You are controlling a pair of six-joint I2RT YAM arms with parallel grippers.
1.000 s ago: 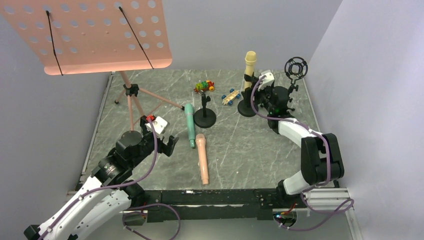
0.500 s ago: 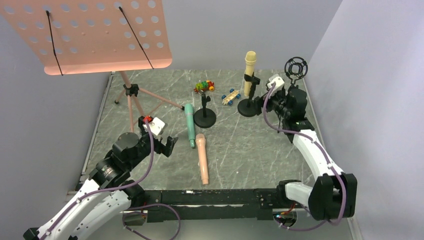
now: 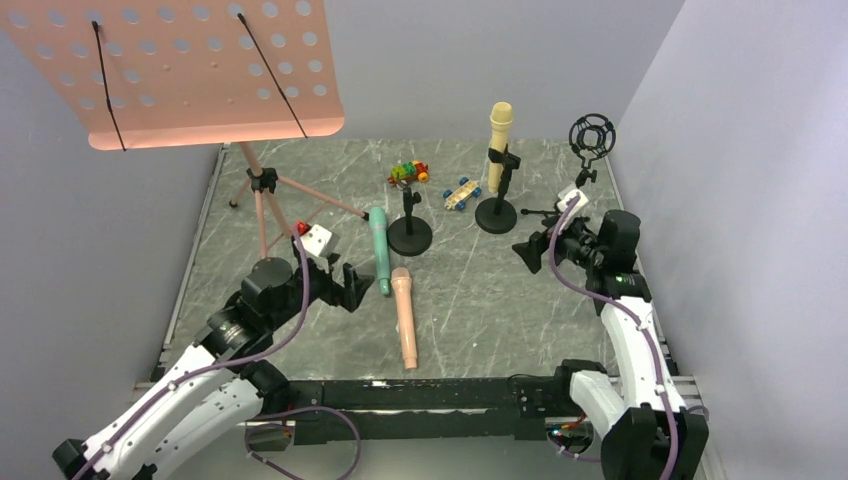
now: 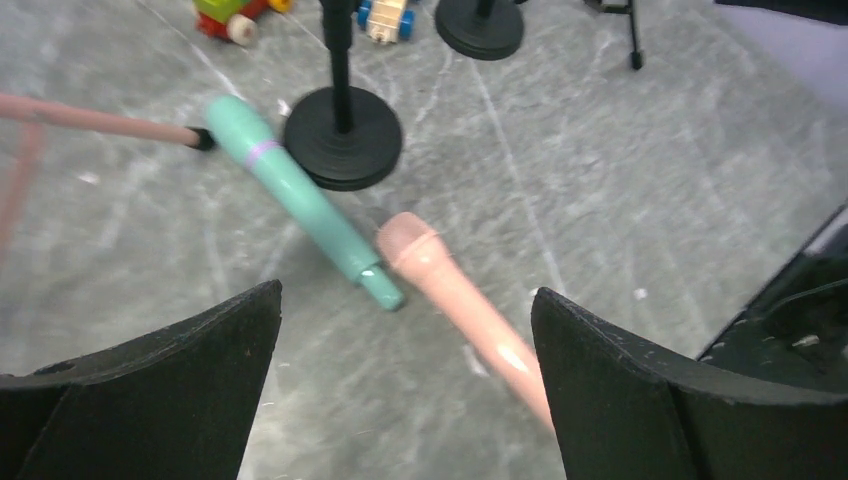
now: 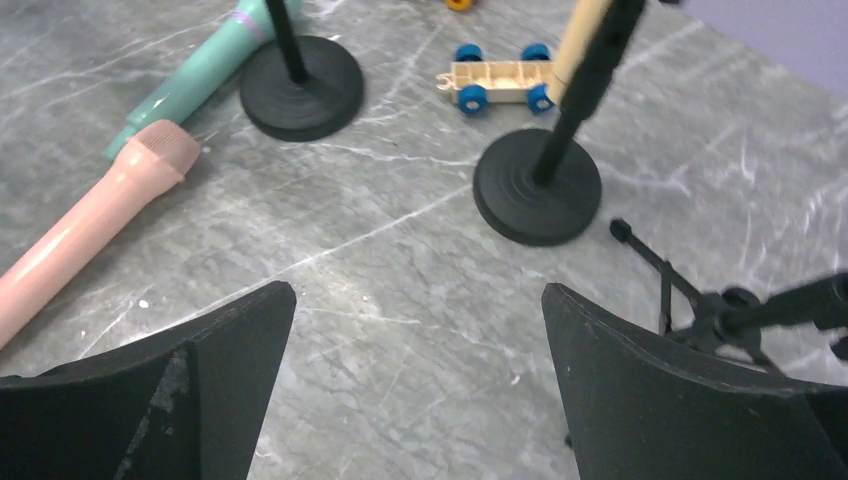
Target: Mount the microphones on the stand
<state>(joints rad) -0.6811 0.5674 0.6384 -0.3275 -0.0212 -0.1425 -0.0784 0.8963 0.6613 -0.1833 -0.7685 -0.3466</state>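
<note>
Microphones: one seated, two waiting

Nearest, the peach-pink microphone [image 3: 405,318] is lying flat on the worktop [image 3: 480,300], with the left jaws, released and empty, being advanced beside it. The mint-green microphone [image 3: 379,250] is lying just beside the empty stand [image 3: 410,232]. Farthest, the pale yellow microphone [image 3: 499,130] is being held upright by the rear stand [image 3: 497,212]. The right jaws, released, are being withdrawn, leaving two to attach.
</note>
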